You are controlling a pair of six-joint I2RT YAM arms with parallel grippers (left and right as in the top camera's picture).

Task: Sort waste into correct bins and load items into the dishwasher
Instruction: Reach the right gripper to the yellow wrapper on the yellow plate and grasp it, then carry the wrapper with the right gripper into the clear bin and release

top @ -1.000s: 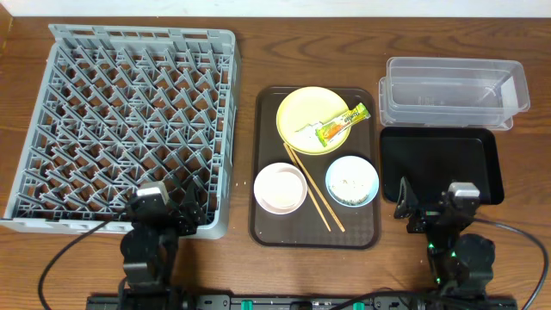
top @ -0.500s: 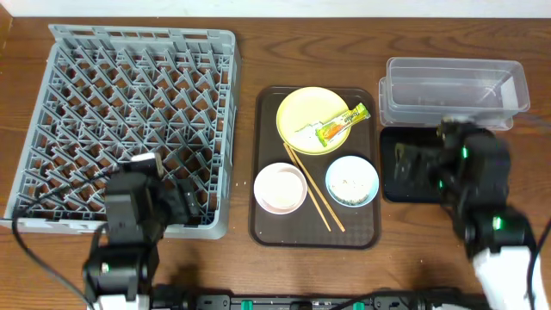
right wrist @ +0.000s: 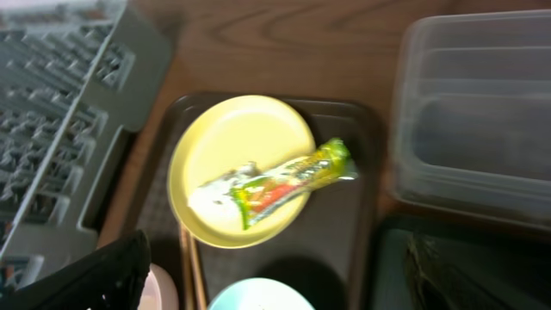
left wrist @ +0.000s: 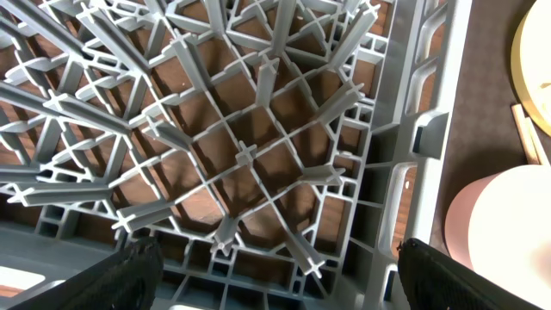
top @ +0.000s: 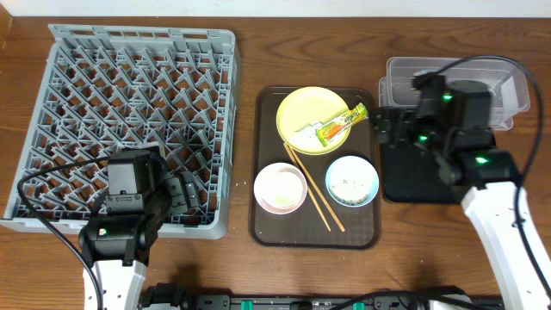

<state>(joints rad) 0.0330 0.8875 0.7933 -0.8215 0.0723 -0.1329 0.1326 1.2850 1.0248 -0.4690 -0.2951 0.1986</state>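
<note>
Even bright light, right wrist view blurred

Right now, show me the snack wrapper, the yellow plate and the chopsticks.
snack wrapper (right wrist: pixel 293 179), right wrist view, middle of the wrapper.
yellow plate (top: pixel 300 105), overhead view, bare upper-left surface.
chopsticks (top: pixel 315 188), overhead view, about halfway along the sticks.

- Left arm (top: pixel 129 185): black boxy housing, white lower link, black cable looping out.
- Right arm (top: pixel 456 112): black housings, green lights, white link, black cable.
- Left tool (left wrist: pixel 282 250) and right tool (right wrist: pixel 277 250): 2 matte black fingers each.
</note>
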